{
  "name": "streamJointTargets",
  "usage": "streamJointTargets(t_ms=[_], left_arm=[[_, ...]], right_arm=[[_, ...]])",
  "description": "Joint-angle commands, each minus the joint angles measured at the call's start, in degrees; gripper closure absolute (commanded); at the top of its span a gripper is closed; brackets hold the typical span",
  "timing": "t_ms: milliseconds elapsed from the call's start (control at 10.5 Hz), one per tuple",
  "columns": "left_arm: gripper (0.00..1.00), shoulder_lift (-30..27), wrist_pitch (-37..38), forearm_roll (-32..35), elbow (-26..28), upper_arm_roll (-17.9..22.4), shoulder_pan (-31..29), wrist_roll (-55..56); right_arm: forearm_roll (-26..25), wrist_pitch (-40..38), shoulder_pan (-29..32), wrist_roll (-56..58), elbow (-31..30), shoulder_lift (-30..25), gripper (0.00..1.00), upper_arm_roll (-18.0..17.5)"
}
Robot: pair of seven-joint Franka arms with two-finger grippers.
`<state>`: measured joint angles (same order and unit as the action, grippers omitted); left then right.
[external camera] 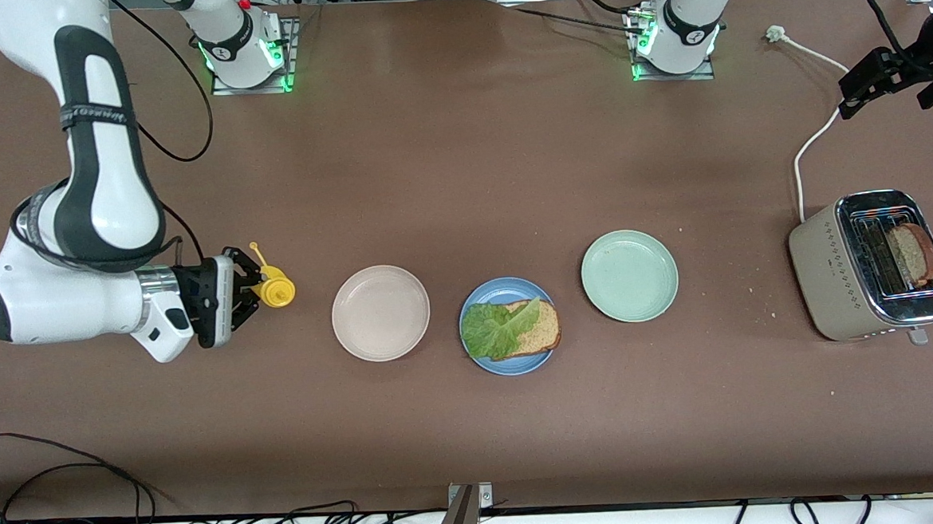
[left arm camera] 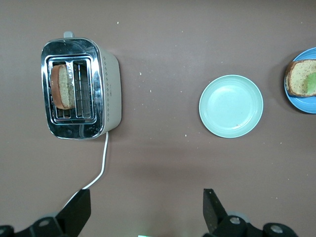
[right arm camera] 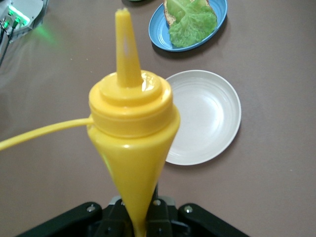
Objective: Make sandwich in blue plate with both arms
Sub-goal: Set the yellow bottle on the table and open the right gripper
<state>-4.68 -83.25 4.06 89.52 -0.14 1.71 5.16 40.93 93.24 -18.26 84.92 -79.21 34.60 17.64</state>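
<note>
Brown tabletop [external camera: 462, 174], toaster [external camera: 866, 269] with one bread slice [external camera: 913, 254] near the left arm's edge, blue plate [external camera: 479, 357] mid-tabletop bearing bread and lettuce [external camera: 498, 328], right claw [external camera: 246, 293] clamped on yellow squeeze bottle [external camera: 275, 290], left claw [left arm camera: 145, 210] apart above toaster cord [left arm camera: 101, 165]

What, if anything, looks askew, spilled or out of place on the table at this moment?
Nothing is spilled or damaged. The lettuce leaf sits off-centre on the bread slice in the blue plate, overhanging toward the right arm's end. A few crumbs lie near the toaster. The right gripper is shut on the yellow squeeze bottle.
</note>
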Motion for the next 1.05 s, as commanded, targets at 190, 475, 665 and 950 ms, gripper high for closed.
streamJointTargets(t_ms=[190, 475, 665, 950], left_arm=[[0.0, 0.3, 0.4, 0.7, -1.0, -0.2, -0.2, -0.8], [0.0, 0.3, 0.4, 0.6, -1.0, -0.2, -0.2, -0.8], [0.0, 0.3, 0.4, 0.7, -1.0, -0.2, -0.2, -0.8], [0.0, 0.3, 0.3, 0.7, -1.0, -0.5, 0.0, -0.5]], right_arm=[[14.9, 16.4, 2.3, 32.7, -26.4, -8.3, 0.93, -1.1], [26.8, 15.8, 4.2, 49.2, -27.3, -1.8, 0.93, -1.2], [30.9, 15.8, 4.5, 55.7, -27.0, 1.6, 0.92, -1.2], [36.1, 14.5, 5.2, 59.9, -26.4, 5.1, 0.91, -1.3]])
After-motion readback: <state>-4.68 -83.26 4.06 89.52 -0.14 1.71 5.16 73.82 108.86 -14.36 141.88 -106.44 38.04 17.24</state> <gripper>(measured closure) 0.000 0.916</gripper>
